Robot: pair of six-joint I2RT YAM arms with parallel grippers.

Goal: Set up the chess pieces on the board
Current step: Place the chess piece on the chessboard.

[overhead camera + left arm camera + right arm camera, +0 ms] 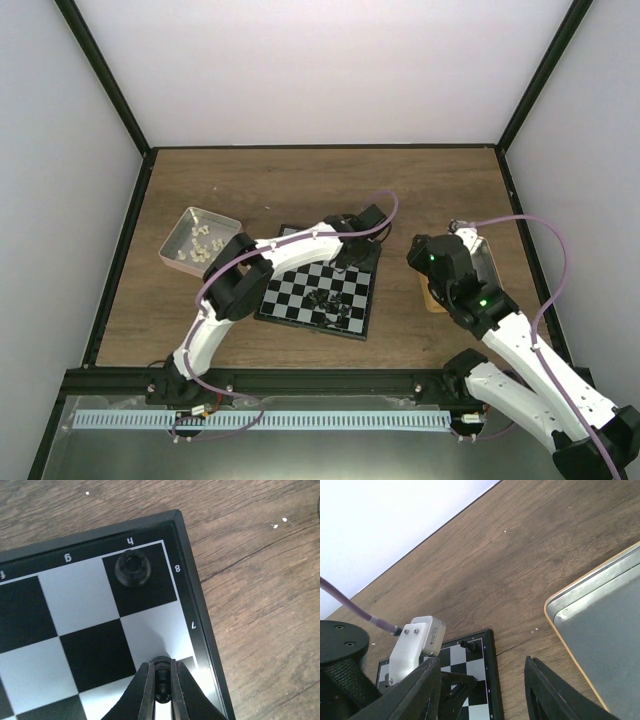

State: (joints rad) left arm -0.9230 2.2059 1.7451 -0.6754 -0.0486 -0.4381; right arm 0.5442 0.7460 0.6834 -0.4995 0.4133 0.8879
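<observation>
Grip: left gripper (161,667) clamps black piece (160,691), lower centre; right gripper (482,695) half open, empty. Only top view shows pieces (328,300) heaped on board (290,295).

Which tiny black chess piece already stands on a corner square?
The round-topped black piece on corner square h8 of the black-and-silver chessboard; a second black piece is pinched in the left gripper.

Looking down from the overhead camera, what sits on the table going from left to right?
Pinkish tin holding cream-white chess pieces → black-and-silver chessboard → tan-rimmed metal tin, partly hidden.
</observation>
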